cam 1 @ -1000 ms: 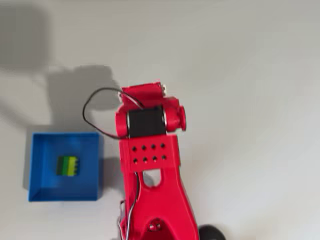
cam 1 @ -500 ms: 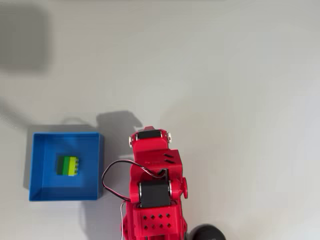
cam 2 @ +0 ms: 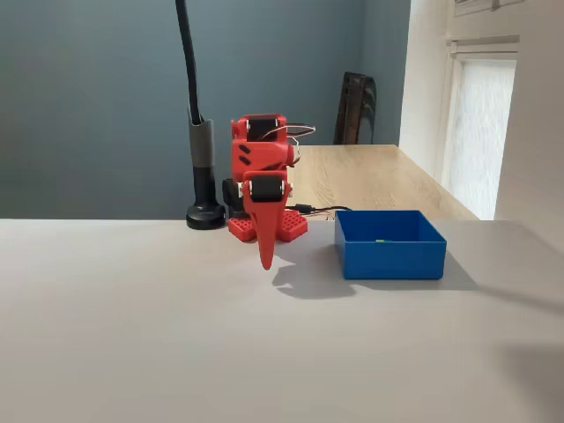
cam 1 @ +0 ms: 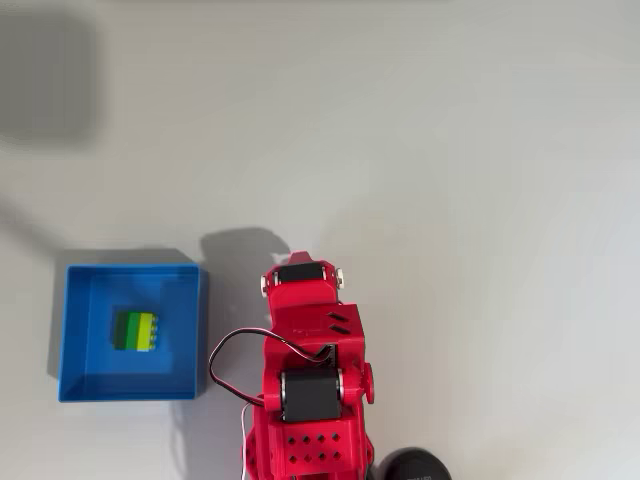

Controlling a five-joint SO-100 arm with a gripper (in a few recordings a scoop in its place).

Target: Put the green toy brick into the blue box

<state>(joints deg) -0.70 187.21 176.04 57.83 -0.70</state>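
Blue box (cam 1: 72, 385) sits on the table (cam 1: 480, 150) to the left of the claw in the overhead view, to its right in the fixed view (cam 2: 390, 256), clear of the arm. Green brick (cam 1: 137, 331) lies flat inside it, near the middle, not touching any wall. Open tabletop ahead of the claw (cam 2: 265, 261), which points down, fingers together, holding nothing.

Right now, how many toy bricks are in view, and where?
1. The green toy brick lies inside the blue box, near its middle, left of the red arm in the overhead view. No others visible; the arm could hide some.
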